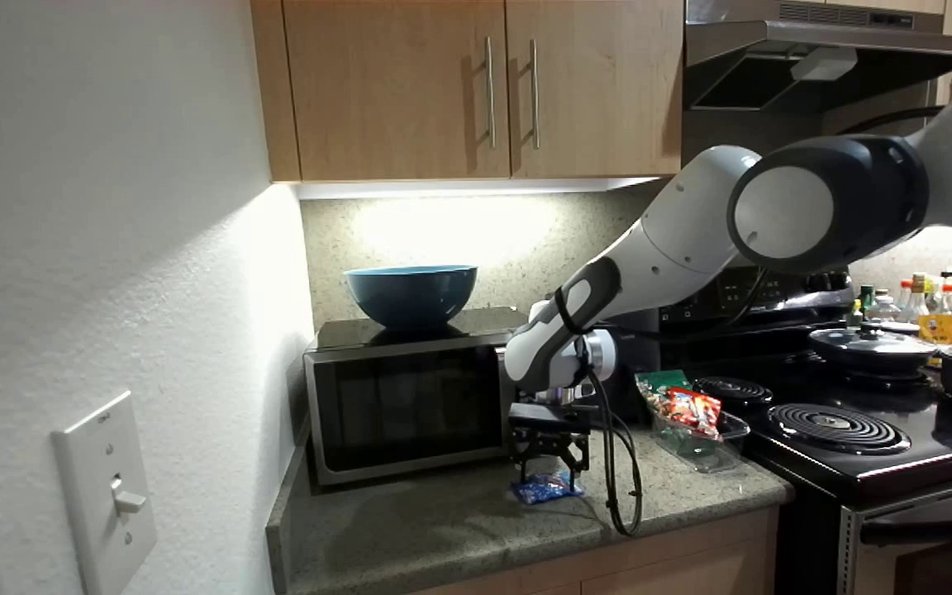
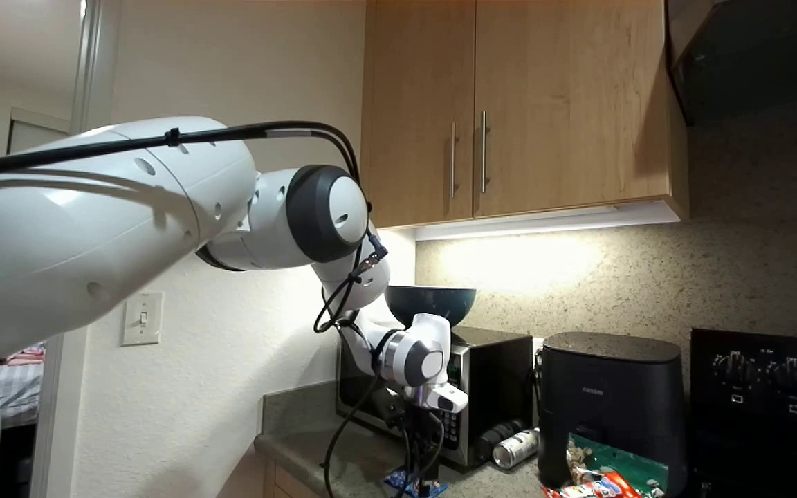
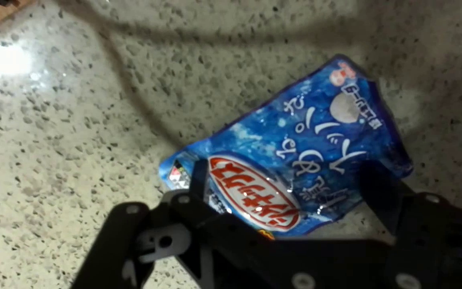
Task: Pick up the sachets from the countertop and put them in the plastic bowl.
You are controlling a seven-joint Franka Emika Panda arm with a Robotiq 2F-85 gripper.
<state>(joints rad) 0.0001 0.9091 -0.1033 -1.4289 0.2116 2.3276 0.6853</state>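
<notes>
A blue sachet (image 1: 540,491) lies flat on the countertop (image 1: 410,537) in front of the microwave. It also shows in an exterior view (image 2: 404,481) and large in the wrist view (image 3: 263,136). My gripper (image 1: 548,483) points down over it, open, with its fingers apart near opposite ends of the sachet. Whether the fingertips touch it I cannot tell. The clear plastic bowl (image 1: 716,456) stands to the right, near the stove. A green sachet (image 1: 666,378) and a red-orange sachet (image 1: 693,409) lie in it, sticking above the rim. In an exterior view the bowl is mostly out of view.
The microwave (image 1: 406,413) stands close behind the gripper, with an opaque blue bowl (image 1: 411,297) on top. A black air fryer (image 2: 606,408) stands and a can (image 2: 516,448) lies beside it. The stove (image 1: 922,446) borders the counter. Cables (image 1: 611,463) hang beside the gripper.
</notes>
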